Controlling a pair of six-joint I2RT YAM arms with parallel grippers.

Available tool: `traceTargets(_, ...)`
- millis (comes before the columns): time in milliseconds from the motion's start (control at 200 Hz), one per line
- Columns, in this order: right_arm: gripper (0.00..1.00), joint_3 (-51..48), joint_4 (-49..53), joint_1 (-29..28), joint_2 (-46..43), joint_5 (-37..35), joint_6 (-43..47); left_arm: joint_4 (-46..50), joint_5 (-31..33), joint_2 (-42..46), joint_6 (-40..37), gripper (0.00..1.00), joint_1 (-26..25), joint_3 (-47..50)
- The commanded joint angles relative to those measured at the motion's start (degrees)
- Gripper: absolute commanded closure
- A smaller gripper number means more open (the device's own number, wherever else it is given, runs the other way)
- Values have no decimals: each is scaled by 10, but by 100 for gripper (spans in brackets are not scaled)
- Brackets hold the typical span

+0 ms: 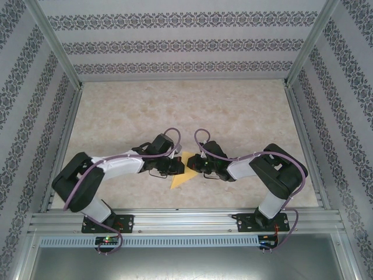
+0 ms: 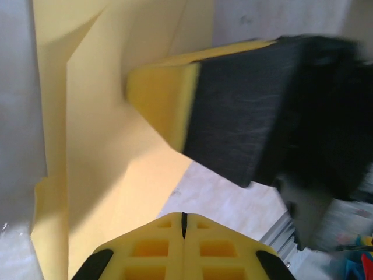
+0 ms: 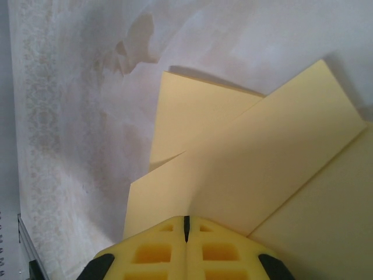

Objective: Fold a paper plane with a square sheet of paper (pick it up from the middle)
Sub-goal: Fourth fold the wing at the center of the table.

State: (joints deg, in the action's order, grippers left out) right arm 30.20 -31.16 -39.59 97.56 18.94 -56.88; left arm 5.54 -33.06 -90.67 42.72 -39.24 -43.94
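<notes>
The square sheet of paper (image 1: pixel 179 178) is yellow and lies folded into a pointed paper plane shape on the table between my two grippers. My left gripper (image 1: pixel 177 167) is shut, its tips (image 2: pixel 184 217) over the paper's (image 2: pixel 105 175) left part. From the other side, one of my right gripper's fingers (image 2: pixel 169 99) reaches onto a raised flap of the paper. My right gripper (image 1: pixel 194 165) is shut too. Its tips (image 3: pixel 186 219) rest against the paper (image 3: pixel 262 163) where a crease runs up to them; whether paper is pinched between them is unclear.
The marbled table top (image 1: pixel 186 111) stretches away behind the grippers. An aluminium rail (image 1: pixel 186 219) runs along the near edge, and patterned walls (image 1: pixel 175 44) close off the back and both sides.
</notes>
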Motion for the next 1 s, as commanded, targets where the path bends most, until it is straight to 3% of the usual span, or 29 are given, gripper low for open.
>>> traceTargets(0,98,-20,45,3,26,-26,1,-37,-30,-35,12,94,7,-5)
traceTargets(275,98,-17,47,2,32,-24,2,-33,-14,-61,16,94,19,21)
traceTargets(430,98,-15,58,3,33,-31,5,3,-40,-59,30,96,20,59)
traceTargets(779,98,-8,59,13,52,-29,13,77,-46,38,46,86,19,143)
traceTargets(999,98,-6,60,19,48,-25,17,69,-52,76,75,84,19,214)
